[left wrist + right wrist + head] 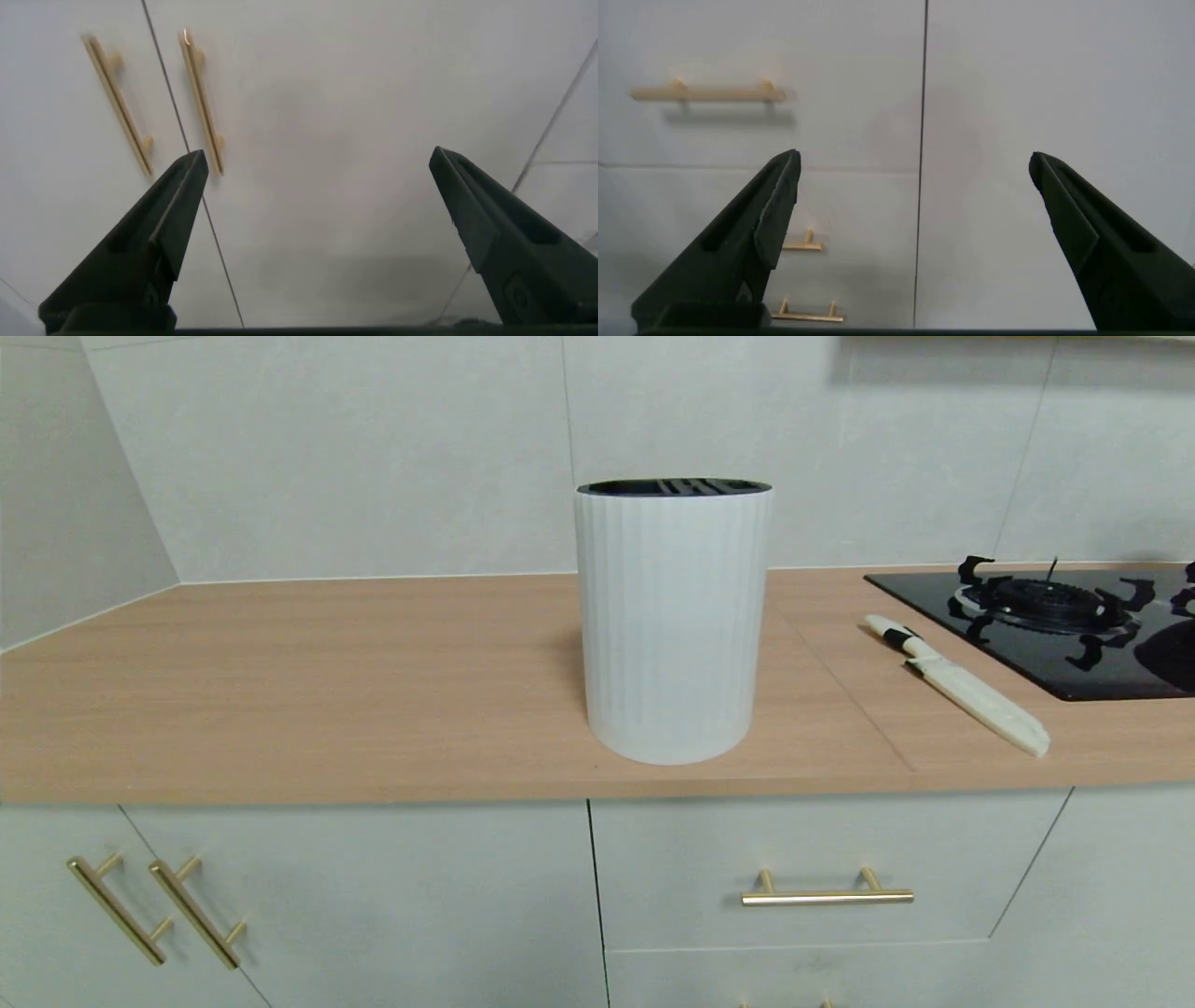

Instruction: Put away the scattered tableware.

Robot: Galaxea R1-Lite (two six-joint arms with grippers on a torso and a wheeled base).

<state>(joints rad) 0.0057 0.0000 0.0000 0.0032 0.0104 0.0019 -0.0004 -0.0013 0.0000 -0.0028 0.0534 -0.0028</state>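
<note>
While left hand (318,157) and right hand (914,158) gape empty facing cabinet doors (374,112), the knife (957,683) lies on countertop (280,691).

- Light wooden countertop (327,691) along a white tiled wall (355,457).
- Black glass gas hob (1027,653) with a black burner grate (1050,602), set into the countertop at the right.
- White cabinet fronts (373,896) below, with brass bar handles (826,896).

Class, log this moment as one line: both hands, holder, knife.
left hand: open, empty | right hand: open, empty | holder: upright, nothing protruding | knife: flat on counter, right of holder, beside hob
</note>
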